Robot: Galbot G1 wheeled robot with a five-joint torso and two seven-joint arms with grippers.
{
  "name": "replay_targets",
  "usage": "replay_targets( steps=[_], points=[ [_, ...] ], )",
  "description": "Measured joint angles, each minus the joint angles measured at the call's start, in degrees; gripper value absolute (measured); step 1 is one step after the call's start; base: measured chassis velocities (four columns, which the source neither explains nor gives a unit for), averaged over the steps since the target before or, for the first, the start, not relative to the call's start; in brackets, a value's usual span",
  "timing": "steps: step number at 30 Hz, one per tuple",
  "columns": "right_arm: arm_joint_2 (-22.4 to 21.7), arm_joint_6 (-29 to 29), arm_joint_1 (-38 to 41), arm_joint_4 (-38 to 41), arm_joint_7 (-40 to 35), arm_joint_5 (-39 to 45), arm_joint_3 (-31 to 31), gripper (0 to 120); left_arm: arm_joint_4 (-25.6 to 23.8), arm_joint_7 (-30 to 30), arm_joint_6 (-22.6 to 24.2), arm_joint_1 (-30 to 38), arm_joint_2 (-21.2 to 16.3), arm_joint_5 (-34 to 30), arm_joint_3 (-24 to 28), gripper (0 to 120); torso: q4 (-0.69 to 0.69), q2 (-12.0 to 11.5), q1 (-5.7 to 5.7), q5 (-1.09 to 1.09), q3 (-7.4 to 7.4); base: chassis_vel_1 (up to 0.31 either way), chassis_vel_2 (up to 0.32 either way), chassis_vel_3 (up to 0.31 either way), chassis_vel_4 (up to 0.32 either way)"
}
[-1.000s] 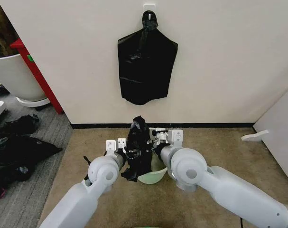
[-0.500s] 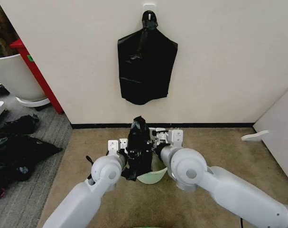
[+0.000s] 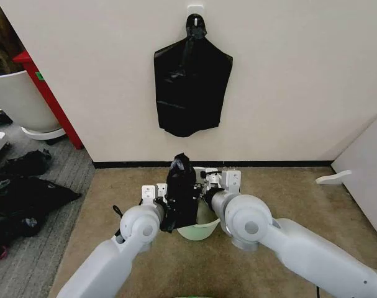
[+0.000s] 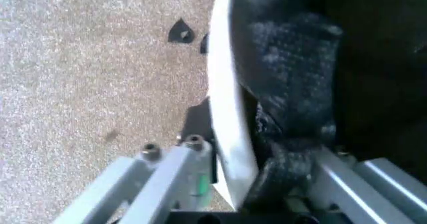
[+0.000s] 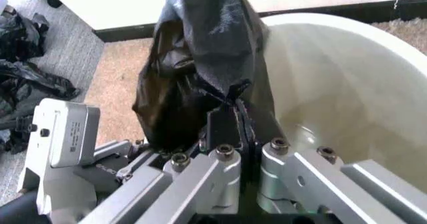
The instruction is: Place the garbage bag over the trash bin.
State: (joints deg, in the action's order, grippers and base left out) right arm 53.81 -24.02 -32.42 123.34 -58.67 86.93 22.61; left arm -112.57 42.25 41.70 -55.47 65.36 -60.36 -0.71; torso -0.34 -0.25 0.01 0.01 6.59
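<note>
The trash bin (image 3: 197, 228) stands on the tan carpet (image 3: 281, 192) just before the wall's dark baseboard, its cream-white rim showing between the 2 arms in the head view. The garbage bag (image 3: 181, 192) rises in a crumpled, glossy bunch over the bin's left side, its top peak above both wrists. The left gripper (image 3: 166, 208) is at the bin's left edge; in the left wrist view its fingers (image 4: 170, 171) straddle the white rim (image 4: 230, 114) — 1 outside over the carpet, the other inside among black plastic, so the jaws stand apart around the rim with bag film on the inner side. The right gripper (image 5: 237, 121) holds the bag from the other side; its dark fingertips are pressed together on a fold of the plastic, just above the bin's open, pale interior (image 5: 340, 93). On the wall above, another flat black bag (image 3: 191, 87) hangs from a hook (image 3: 195, 10) by its pinched neck, well apart from the work.
</note>
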Motion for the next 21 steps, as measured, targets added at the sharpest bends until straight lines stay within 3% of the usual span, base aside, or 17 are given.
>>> replay_targets(
  steps=[6, 14, 21],
  points=[
    [-0.1, -0.1, -0.3, 0.1, 0.1, -0.1, -0.3, 0, -0.2, 0.0, -0.7, -0.4, 0.0, 0.0, 0.1, 1, -0.01, 0.0, 0.00, -0.01, 0.00, 0.000, 0.000, 0.000, 0.000],
    [-1.7, -0.7, -1.3, 2.2, 0.5, -0.2, -2.8, 0, -1.3, 1.5, -3.4, -0.6, -0.1, 0.1, -0.1, 1, 0.00, 0.0, 0.00, 0.00, 0.00, 0.000, 0.000, 0.000, 0.000],
    [-3.8, -1.6, -1.2, 4.1, 2.4, -0.4, -5.3, 0, -5.1, 1.9, -6.1, 0.2, -0.8, -0.1, -0.7, 1, 0.00, 0.0, 0.00, 0.00, 0.00, 0.000, 0.000, 0.000, 0.000]
  ],
)
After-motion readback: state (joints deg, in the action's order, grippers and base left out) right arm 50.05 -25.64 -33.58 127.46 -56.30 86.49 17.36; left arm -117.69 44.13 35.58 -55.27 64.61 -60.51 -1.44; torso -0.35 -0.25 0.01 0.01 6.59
